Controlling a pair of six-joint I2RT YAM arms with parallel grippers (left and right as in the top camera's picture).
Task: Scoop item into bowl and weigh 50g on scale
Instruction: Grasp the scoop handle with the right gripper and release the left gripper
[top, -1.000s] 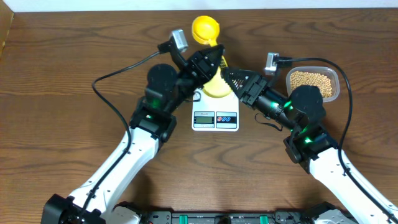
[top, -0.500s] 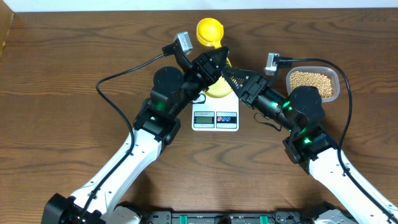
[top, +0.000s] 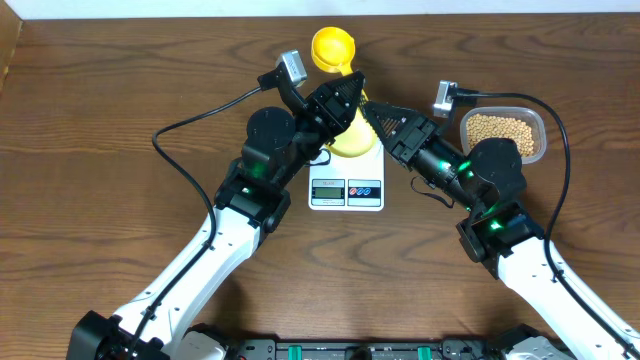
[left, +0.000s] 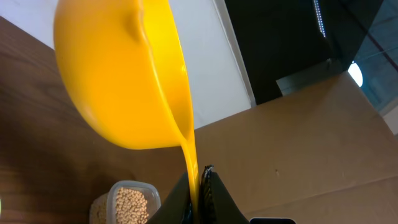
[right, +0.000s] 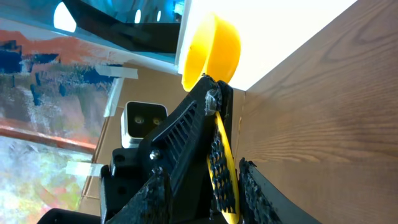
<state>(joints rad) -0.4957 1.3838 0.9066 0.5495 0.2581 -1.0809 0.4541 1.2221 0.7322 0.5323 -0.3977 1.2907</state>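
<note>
Overhead: left claw (top: 350, 88) clamped on scoop (top: 330, 47) handle, cup beyond its tips. Bowl (top: 352, 148) sits just beneath, on scale (top: 346, 200). Beans (top: 495, 127) are in tub (top: 541, 130), to the right of right claw (top: 372, 110). Left wrist: fingers (left: 221, 202) pinch the thin handle edge-on (stiff, light, probably slick; hold nearer the cup). Right wrist: right fingers (right: 157, 202) apart, flanking that handle. Beans are loose and should roll.

Glossy plastic scoop (left: 118, 74), smooth scale (top: 347, 203), wood-grain table (top: 100, 150).
</note>
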